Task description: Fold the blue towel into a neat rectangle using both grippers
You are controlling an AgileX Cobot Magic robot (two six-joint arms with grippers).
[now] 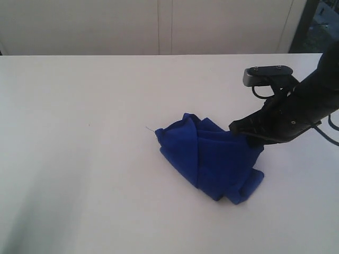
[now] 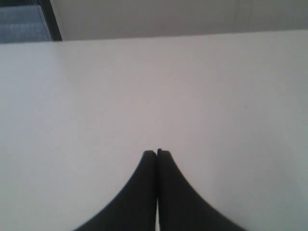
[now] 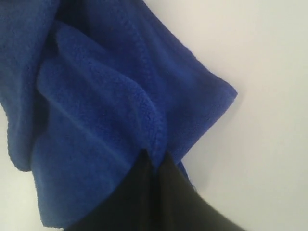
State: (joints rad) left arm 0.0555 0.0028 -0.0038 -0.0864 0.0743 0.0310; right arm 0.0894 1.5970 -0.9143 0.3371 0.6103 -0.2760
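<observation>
Two sets of jaws are shut tight. On the right gripper (image 3: 154, 158) the jaws pinch a raised fold of the blue towel (image 3: 96, 115). The fluffy cloth bunches up right where the black tips meet. On the left gripper (image 2: 157, 153) the jaws are pressed together with only a thin line between them, and they hold nothing. They hang over the bare white counter (image 2: 144, 86).

In the exterior view the right gripper comes in low from the right side and tilts down into the right edge of the towel. A small grey block (image 1: 267, 74) sits up on top of that arm, and black cables (image 1: 331, 129) loop beside it.

The towel is not flat. It sits in a lumpy heap on the counter, a bit to the right of the middle. Some folds lie over each other. One corner points to the left, and a thin loose thread (image 1: 150, 128) sticks out from it. Another corner flops down at the front right of the heap.

Behind the counter stands a pale wall (image 1: 159, 26) with straight lines running down it.
</observation>
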